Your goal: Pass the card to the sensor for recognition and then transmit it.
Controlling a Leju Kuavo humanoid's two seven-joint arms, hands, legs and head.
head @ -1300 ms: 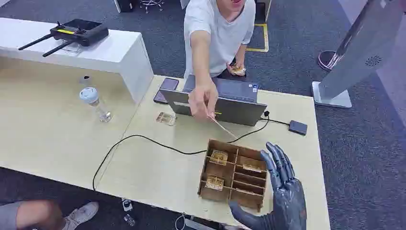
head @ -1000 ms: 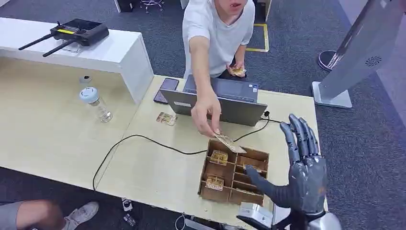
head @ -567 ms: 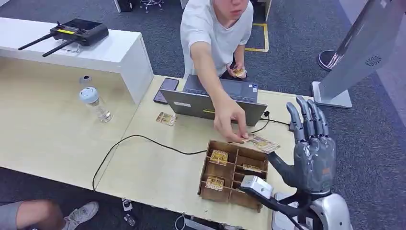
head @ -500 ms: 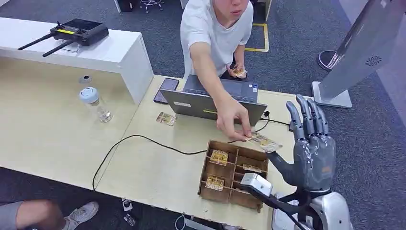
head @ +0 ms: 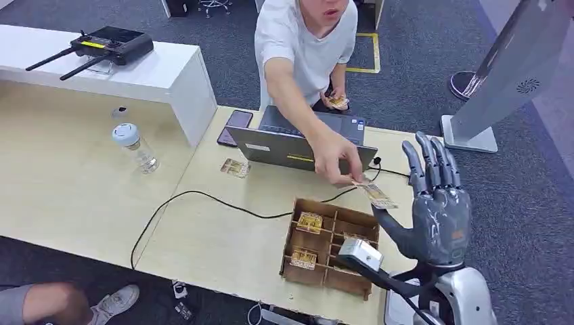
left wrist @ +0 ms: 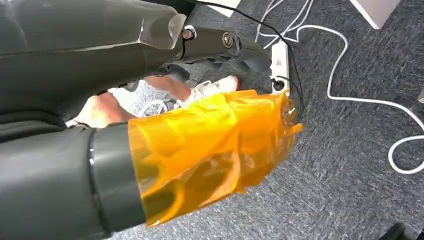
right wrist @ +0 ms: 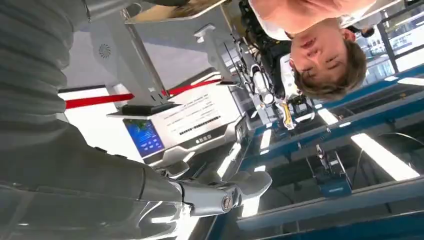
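Note:
My right hand [head: 436, 203] is raised above the table's right edge, palm toward the person, fingers spread and thumb out, holding nothing. A person's hand [head: 335, 161] reaches over the laptop and holds a yellowish card [head: 376, 195] by one end. The card's free end hangs just above my thumb tip; whether they touch I cannot tell. In the right wrist view my right hand [right wrist: 210, 192] shows with nothing in it. My left hand [left wrist: 200, 150] hangs low over the carpet, its thumb wrapped in orange film, its fingers bare and stretched out.
A wooden compartment tray [head: 295, 233] with several cards stands at the table's front, below my hand. Behind it are a grey laptop [head: 304, 145], a phone [head: 235, 125], a black cable [head: 203, 196], a loose card [head: 235, 167] and a bottle [head: 135, 145]. A white kiosk [head: 504, 74] stands at the right.
My right hand rose from the tray's front corner to an upright, spread pose. The person carried the card from above the laptop rightward, up to my thumb.

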